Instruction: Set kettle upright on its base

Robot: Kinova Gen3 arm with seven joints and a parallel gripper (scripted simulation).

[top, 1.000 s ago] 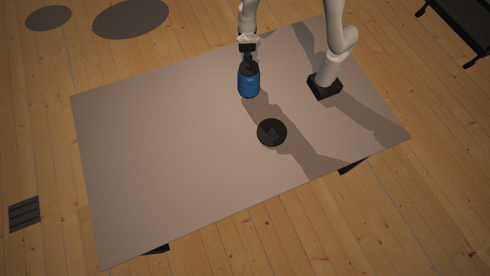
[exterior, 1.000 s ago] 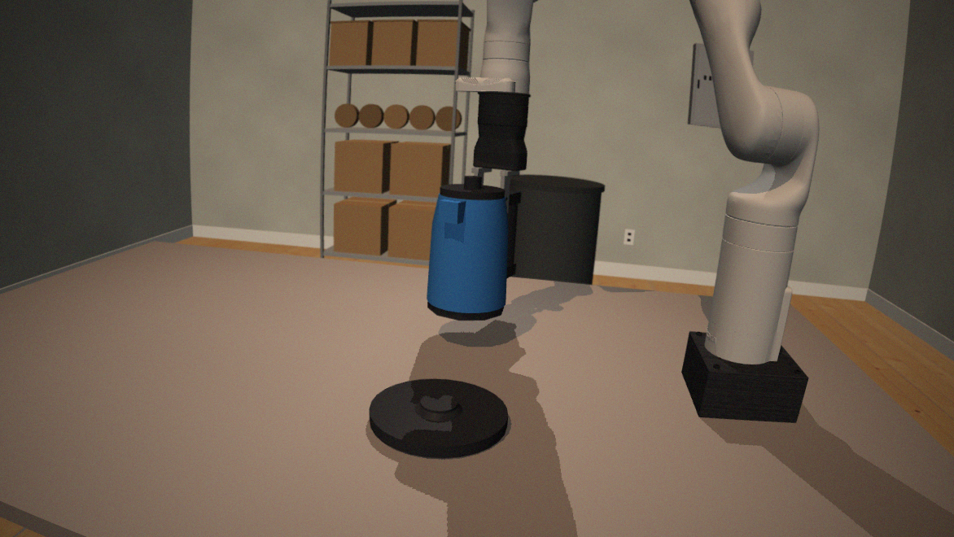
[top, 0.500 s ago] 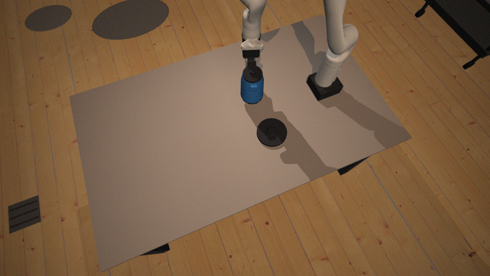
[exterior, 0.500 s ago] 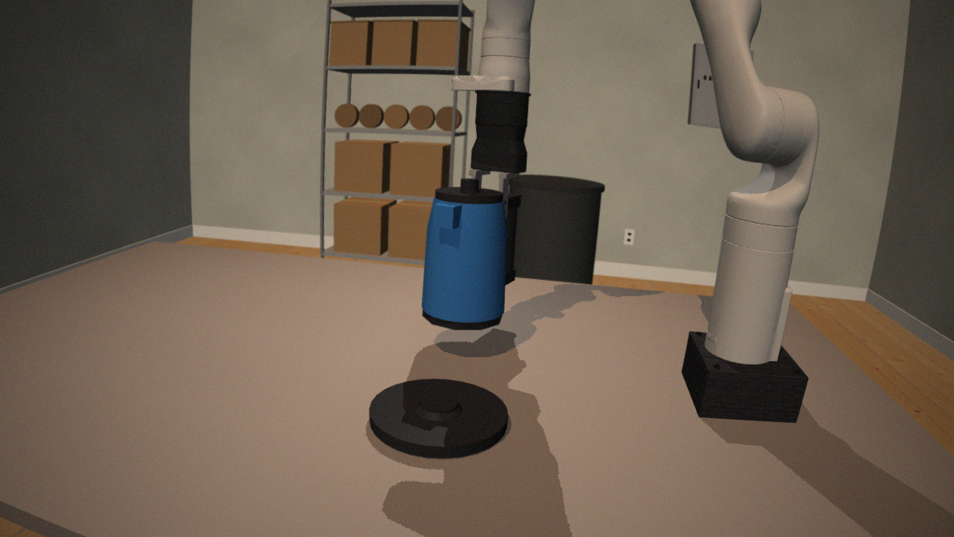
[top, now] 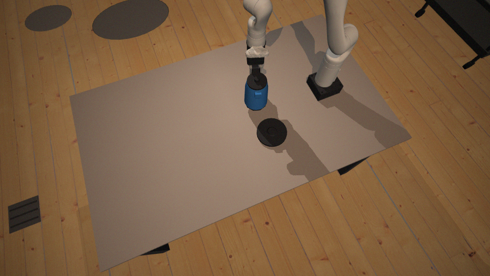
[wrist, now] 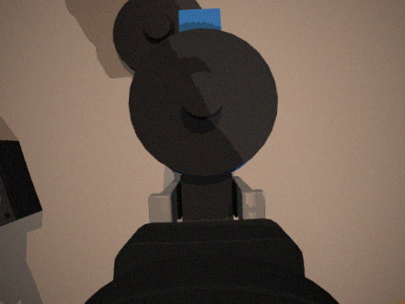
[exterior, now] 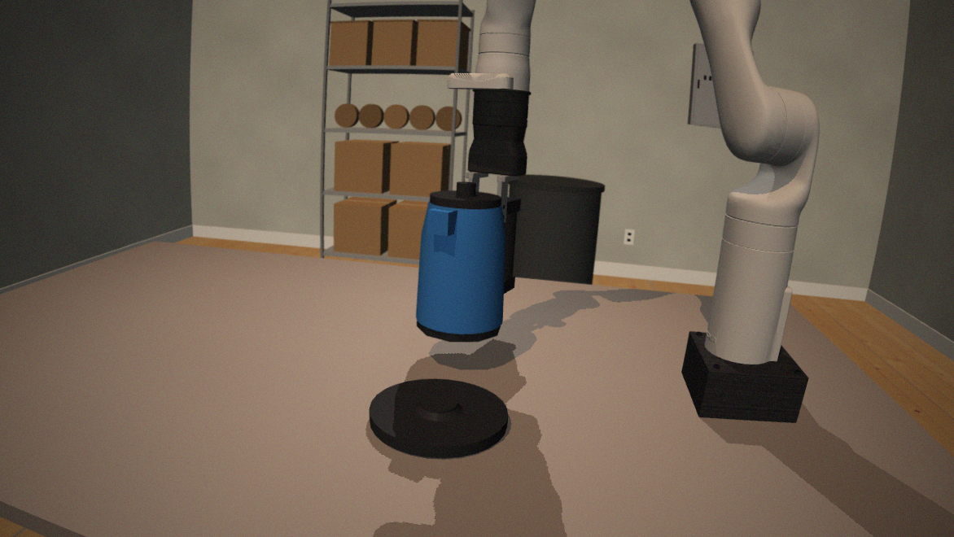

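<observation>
The blue kettle [exterior: 460,266] with a black lid hangs upright in the air above the table. It also shows in the top view [top: 255,93] and from above in the wrist view [wrist: 202,103]. My gripper [exterior: 495,186] is shut on the kettle's black handle [wrist: 205,198] at its rear side. The round black base [exterior: 438,416] with a raised stud in its middle lies flat on the table, in front of and below the kettle. In the wrist view the base [wrist: 154,32] shows partly beyond the lid's edge. The ring under the kettle shows in the exterior view.
The arm's black mount [exterior: 744,385] stands on the table to the right of the base. A dark bin [exterior: 557,229] stands behind the kettle past the table's far edge. A shelf with boxes [exterior: 393,126] stands at the back wall.
</observation>
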